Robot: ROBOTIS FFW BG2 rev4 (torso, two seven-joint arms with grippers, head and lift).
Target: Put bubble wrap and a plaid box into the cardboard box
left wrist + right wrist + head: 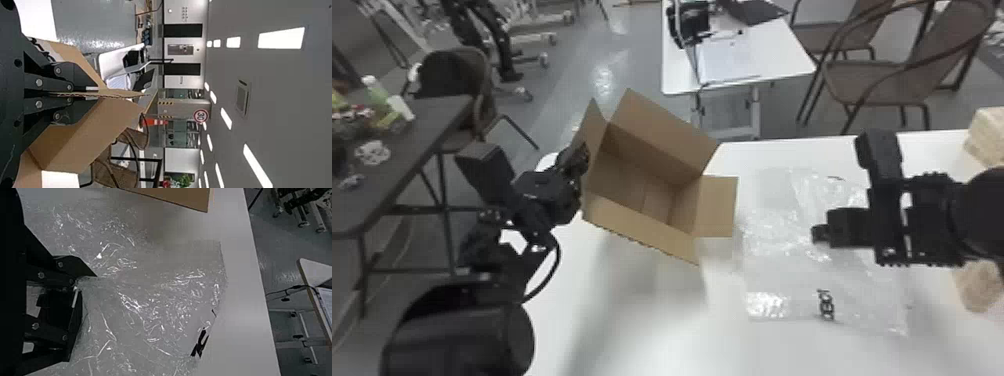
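Thin clear bubble wrap point(782, 270), right of the open brown cardboard box point(657, 130), could slip or snag; right gripper point(82, 316) has fingers shut on it. Left gripper point(93, 94) pinches the box's left side; a tug might bend it. White table point(632, 320) underneath, grey floor point(572, 75) beyond box, brown chair point(877, 82) behind-right.

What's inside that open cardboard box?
Bare cardboard walls and part of the bottom can be seen inside the cardboard box. The near flap covers the strip just behind it, so whether anything lies there can't be told.
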